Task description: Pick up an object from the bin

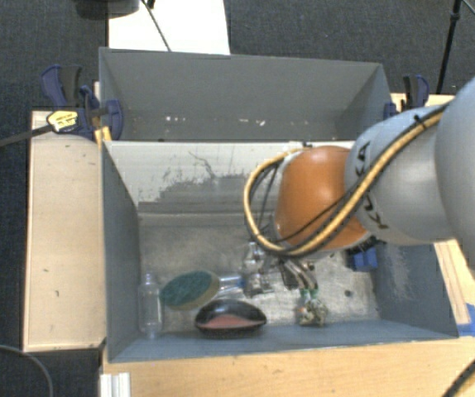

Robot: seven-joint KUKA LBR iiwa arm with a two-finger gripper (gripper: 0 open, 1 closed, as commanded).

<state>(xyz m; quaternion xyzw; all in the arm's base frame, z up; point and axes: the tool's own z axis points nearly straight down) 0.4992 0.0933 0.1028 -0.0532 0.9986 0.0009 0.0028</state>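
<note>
– Green scrubber [186, 289]: a flat round pad, rough and matted on top. It lies on the bin's floor, toward the left corner of the near wall. A pale, glassy stem runs from it toward the gripper.
– And the gripper [256, 278]?
– Bare metal, low over the floor toward the middle of the bin, right at the end of that stem. Whether it is parted or closed I cannot tell, nor whether it touches the stem.
– What lies nearest?
– A dark oval thing [229, 318], smooth and glossy with a reddish face, against the near wall just beside the scrubber. A clear plastic bottle [149, 304] is in the left corner, on the scrubber's other side. A small greenish knobbly piece [310, 311] sits by the near wall, further toward the right wall.
– The bin [122, 246] itself?
– Grey sheet metal with sloping walls. The floor is dull and scuffed, and pale scratches mark the far slope.
– The arm [436, 180]?
– Smooth, rounded and grey, with a domed orange cover [316, 197] at the wrist and looped yellow and black cables [258, 213].
– Around the bin?
– A dark floor [6, 40] with a fine ribbed weave.
</note>
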